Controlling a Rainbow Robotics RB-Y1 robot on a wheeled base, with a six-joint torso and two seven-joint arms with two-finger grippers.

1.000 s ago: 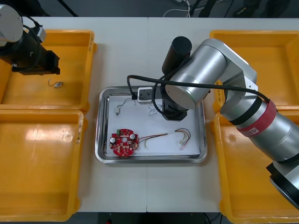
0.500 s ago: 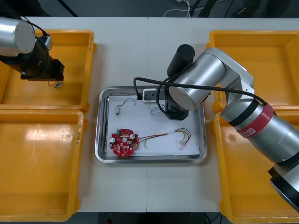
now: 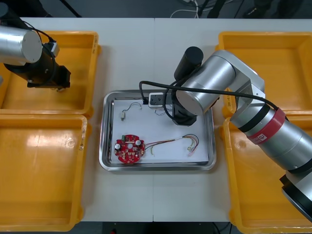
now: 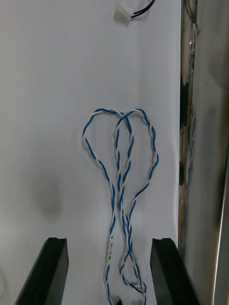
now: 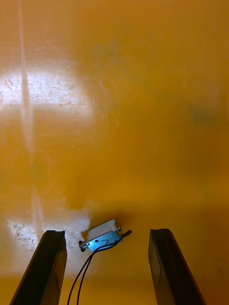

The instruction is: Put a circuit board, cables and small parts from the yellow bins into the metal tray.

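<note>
My right gripper (image 4: 109,242) is open low over the white floor of the metal tray (image 3: 108,141). A twisted blue and white cable (image 4: 121,162) lies loose between its fingers (image 4: 55,267). In the tray also lie a round red circuit board (image 3: 129,149), a red and yellow cable (image 3: 178,142), and a small metal part (image 3: 124,115) on a thin black wire (image 3: 152,87) with a white plug. My left gripper (image 5: 106,232) hangs open over the far left yellow bin (image 3: 80,58), its fingers either side of a small metal part (image 5: 102,236) with black wires.
Near left bin (image 3: 44,170), far right bin (image 3: 273,53) and near right bin (image 3: 258,195) flank the tray. The right arm (image 3: 214,83) reaches across the tray's far right corner. Bare table lies in front of and behind the tray.
The left arm moved down over its bin and now covers the small metal part. The right arm shifted slightly right over the tray, then held still.
</note>
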